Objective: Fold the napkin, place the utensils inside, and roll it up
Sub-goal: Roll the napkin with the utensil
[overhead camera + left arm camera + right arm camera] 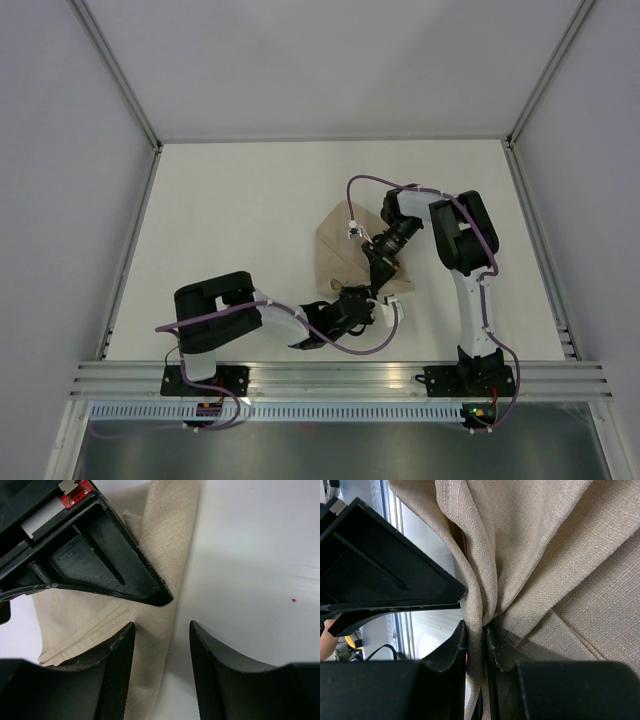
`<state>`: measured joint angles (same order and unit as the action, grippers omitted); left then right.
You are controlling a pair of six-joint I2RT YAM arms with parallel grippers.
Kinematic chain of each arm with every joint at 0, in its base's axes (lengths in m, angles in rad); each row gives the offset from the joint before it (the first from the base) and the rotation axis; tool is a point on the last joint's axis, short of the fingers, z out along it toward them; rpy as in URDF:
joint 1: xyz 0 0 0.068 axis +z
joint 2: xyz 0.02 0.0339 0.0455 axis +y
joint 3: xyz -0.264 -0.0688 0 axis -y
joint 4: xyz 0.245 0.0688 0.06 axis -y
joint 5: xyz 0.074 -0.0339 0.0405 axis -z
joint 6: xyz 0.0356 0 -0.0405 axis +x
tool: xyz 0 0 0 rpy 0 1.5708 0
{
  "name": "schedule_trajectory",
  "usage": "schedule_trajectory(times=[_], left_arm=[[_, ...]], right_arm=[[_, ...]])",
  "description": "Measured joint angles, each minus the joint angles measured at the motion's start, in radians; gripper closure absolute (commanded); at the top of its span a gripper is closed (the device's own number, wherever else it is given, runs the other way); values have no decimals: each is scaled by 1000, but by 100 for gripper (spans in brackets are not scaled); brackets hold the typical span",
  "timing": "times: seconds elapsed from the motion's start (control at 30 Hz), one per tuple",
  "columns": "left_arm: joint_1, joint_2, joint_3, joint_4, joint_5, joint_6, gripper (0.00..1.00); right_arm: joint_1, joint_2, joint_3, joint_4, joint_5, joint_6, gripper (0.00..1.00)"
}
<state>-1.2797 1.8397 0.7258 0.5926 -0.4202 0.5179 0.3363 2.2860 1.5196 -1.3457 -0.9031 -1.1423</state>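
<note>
- The right gripper [475, 630] has its jaws drawn narrow and pinched on a gathered fold of the napkin [545, 555]. I see the pleats of cloth converge at the fingertips.
- The right arm [462, 240] rises from its base and bends at the far right. It then reaches back toward the left, which puts its gripper over the near part of the napkin.
- The left gripper [161, 627] has its jaws apart at a medium width and holds nothing. A narrow strip of napkin runs between them. It touches the finger [117, 665] on the left of the wrist view and stops short of the other.
- The left arm [250, 320] lies low and stretches from its base to the right. Its gripper sits just beside the right gripper at the napkin's near edge.
- The napkin lies on the white table [250, 220], right of centre, partly flat and partly bunched.
- In each wrist view, the other gripper's black finger crosses the upper left and covers part of the cloth.
- From overhead, both grippers overlap the napkin's near corner, so I cannot tell its outline there.
</note>
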Motion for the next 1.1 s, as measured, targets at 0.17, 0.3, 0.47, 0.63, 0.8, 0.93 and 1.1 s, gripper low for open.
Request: schedule_trajectory(times=[0.17,0.3,0.47,0.63,0.8,0.93,1.1], left_arm=[[34,11,28,-29,7,0,50],[48,14,58,-84,32,1,53],[54,15,97,-160,71,4,54],[63,24,137,-226,117,3,68],[74,40,177,-285,150,5,86],[83,43,193,-308,178,4,97],[98,43,213,-344,222,3,98]], right_arm=[[0,7,9,-9,0,2,100],[-1,16,18,-20,-2,2,100],[-3,20,20,-24,-5,2,100],[-3,22,22,-26,-6,3,100],[-7,24,22,-32,-1,7,100],[-12,26,22,-35,2,14,100],[-14,26,22,-32,7,31,87]])
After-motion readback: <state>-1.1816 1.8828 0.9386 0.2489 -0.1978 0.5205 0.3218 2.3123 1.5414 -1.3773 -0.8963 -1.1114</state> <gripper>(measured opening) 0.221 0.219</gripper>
